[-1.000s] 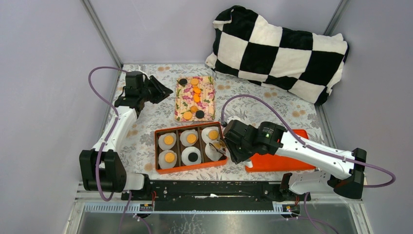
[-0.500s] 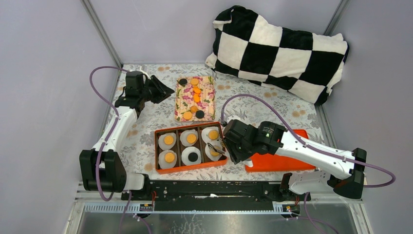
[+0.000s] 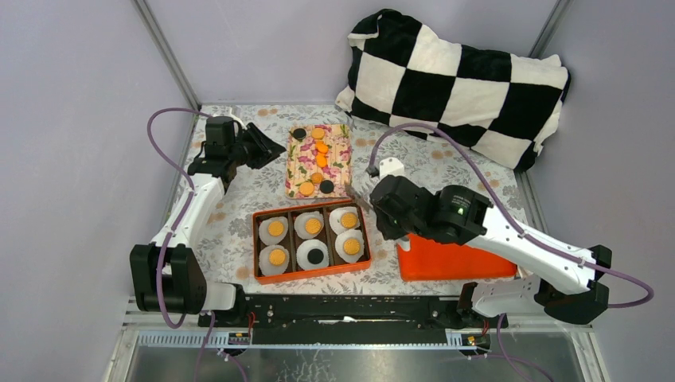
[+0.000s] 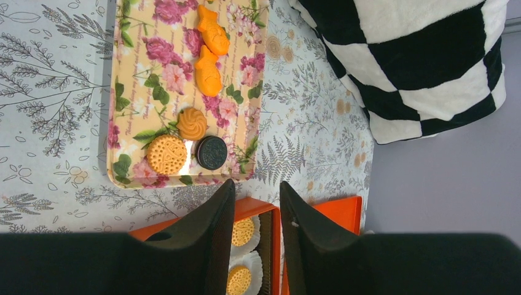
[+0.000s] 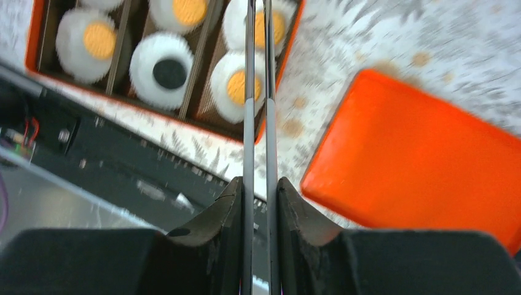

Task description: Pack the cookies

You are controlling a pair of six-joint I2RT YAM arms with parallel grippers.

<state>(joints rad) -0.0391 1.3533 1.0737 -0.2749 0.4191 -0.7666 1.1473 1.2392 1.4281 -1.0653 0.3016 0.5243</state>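
Six cookies sit in white paper cups in the orange box [image 3: 312,208]: five orange ones, such as the cookie [image 3: 351,246] in the front-right cup, and a black one [image 3: 316,255]. More cookies [image 4: 166,154] lie on the floral tray [image 3: 298,163] behind the box. My right gripper [image 5: 258,181] is shut on thin metal tongs [image 5: 249,123] and hovers over the box's right end [image 3: 376,208]. The tong tips run out of the wrist view. My left gripper [image 4: 257,184] stands open and empty left of the tray [image 3: 275,147].
An orange lid [image 3: 454,259] lies right of the box, under my right arm. A black-and-white checked cushion [image 3: 462,79] fills the back right. Purple cables arc over both arms. Grey walls close in the floral tablecloth on three sides.
My right gripper has risen and drawn back from the front-right cup, where an orange cookie now lies uncovered. The tong arms have come closer together. The left arm has barely moved.
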